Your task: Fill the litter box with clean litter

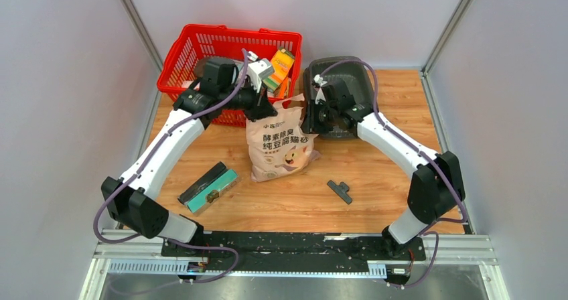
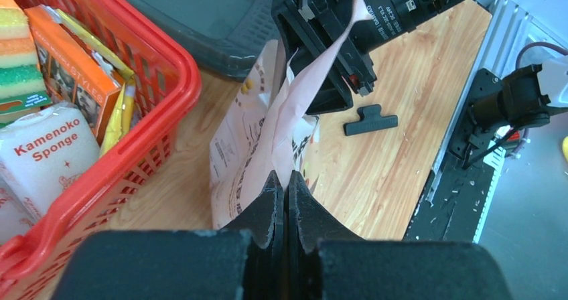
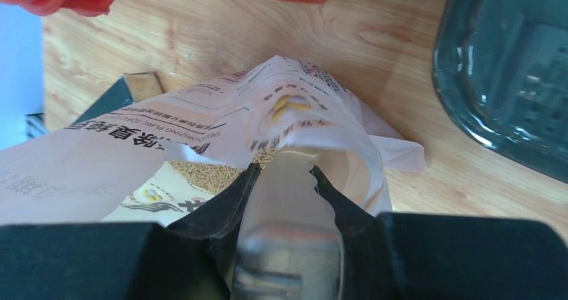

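The pinkish-beige litter bag (image 1: 281,146) stands on the wooden table, its torn top pulled open. My left gripper (image 2: 287,179) is shut on the bag's upper edge, which runs up from the fingertips as a pink strip (image 2: 315,72). My right gripper (image 3: 285,169) is shut on a pale scoop (image 3: 295,206) whose front end reaches into the bag's mouth (image 3: 348,173). Tan pellets (image 3: 201,173) show beside the left finger; I cannot tell whether they are clean litter or print. The dark grey litter box (image 1: 348,79) lies just behind the right gripper (image 1: 313,120), and its floor (image 3: 509,65) looks bare.
A red mesh basket (image 1: 201,45) with sponges and boxes stands at the back left, close to the bag. A teal-and-black box (image 1: 209,186) lies front left. A small black clip (image 1: 340,191) lies front right. Grey walls close in the table on three sides.
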Robot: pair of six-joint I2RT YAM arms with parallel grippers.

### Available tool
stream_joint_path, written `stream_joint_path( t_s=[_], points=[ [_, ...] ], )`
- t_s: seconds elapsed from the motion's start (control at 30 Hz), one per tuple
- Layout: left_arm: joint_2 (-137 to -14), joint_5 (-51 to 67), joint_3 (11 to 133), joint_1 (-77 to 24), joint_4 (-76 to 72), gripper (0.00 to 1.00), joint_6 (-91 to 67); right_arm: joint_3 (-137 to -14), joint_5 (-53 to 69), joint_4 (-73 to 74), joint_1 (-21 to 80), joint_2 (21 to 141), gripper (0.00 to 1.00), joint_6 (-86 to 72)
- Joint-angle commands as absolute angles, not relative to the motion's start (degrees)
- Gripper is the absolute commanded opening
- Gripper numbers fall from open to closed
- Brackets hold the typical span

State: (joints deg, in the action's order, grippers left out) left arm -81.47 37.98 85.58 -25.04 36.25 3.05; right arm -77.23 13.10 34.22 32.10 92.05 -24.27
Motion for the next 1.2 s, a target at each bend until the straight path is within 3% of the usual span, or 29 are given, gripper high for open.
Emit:
stream_joint_path(
  t_s=[0.0, 0.23, 0.63, 0.9, 1.17],
  points=[
    [-80.07, 41.40, 94.57, -24.61, 25.22, 0.00, 4.64, -70.59, 30.13, 23.93, 32.44, 93.44, 0.00, -33.91],
    [-80.24, 40.87, 95.36, -24.61, 30.05, 0.00, 12.82, -59.33, 39.01, 0.65, 25.42, 88.77, 0.00, -43.93],
    [-82.53, 37.97, 99.32, -24.61, 39.63, 0.00, 19.68, -60.29, 51.58, -19.47, 15.48, 96.06, 0.00, -62.90],
    [-81.91, 34.02, 99.23, -24.61, 43.59, 0.00, 29.43, -58.19, 53.17, -21.80, 10.20, 92.82, 0.00, -71.27],
    [-81.12, 30.67, 98.44, -25.40, 41.05, 0.00, 34.80, -59.94, 59.05, -18.02, 7.12, 91.84, 0.00, -66.89]
  ],
)
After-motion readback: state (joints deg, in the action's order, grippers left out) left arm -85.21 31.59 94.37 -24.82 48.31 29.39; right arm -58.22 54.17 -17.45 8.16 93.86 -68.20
